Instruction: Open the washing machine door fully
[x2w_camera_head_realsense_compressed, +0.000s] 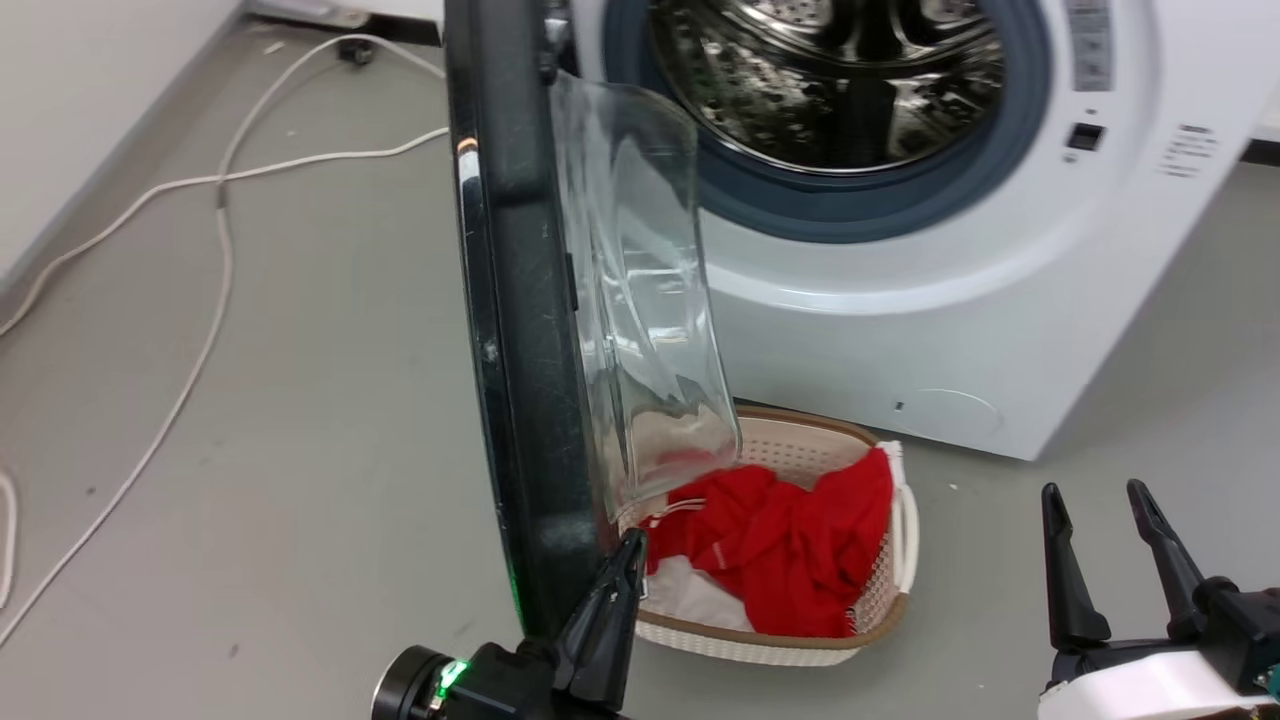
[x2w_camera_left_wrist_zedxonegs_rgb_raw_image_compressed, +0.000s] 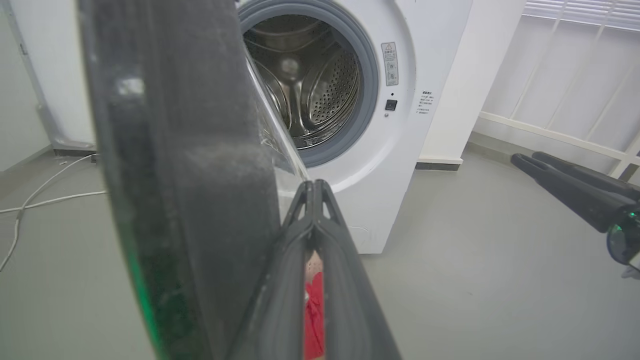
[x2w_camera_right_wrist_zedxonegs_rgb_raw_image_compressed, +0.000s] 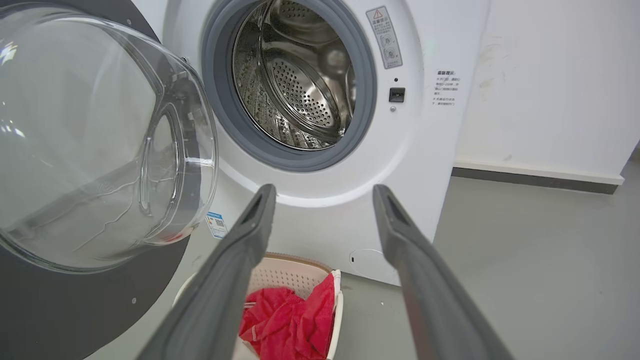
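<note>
The washing machine (x2w_camera_head_realsense_compressed: 950, 330) stands at the back with its steel drum exposed. Its door (x2w_camera_head_realsense_compressed: 520, 350) is swung out roughly square to the front, edge-on in the head view, with the clear glass bowl (x2w_camera_head_realsense_compressed: 640, 300) bulging right. My left gripper (x2w_camera_head_realsense_compressed: 630, 545) is shut, its tips together at the door's (x2w_camera_left_wrist_zedxonegs_rgb_raw_image_compressed: 190, 175) lower inner side, close against the rim; I cannot tell whether they touch it. In the left wrist view the left gripper (x2w_camera_left_wrist_zedxonegs_rgb_raw_image_compressed: 314, 186) holds nothing. My right gripper (x2w_camera_head_realsense_compressed: 1094, 490) stands open and empty at the lower right, well clear of the door (x2w_camera_right_wrist_zedxonegs_rgb_raw_image_compressed: 100, 150).
A cream basket (x2w_camera_head_realsense_compressed: 790, 450) with red clothing (x2w_camera_head_realsense_compressed: 790, 550) sits on the grey floor under the door's bowl, in front of the machine. White cables (x2w_camera_head_realsense_compressed: 220, 230) trail across the floor on the left. A wall runs along the far left.
</note>
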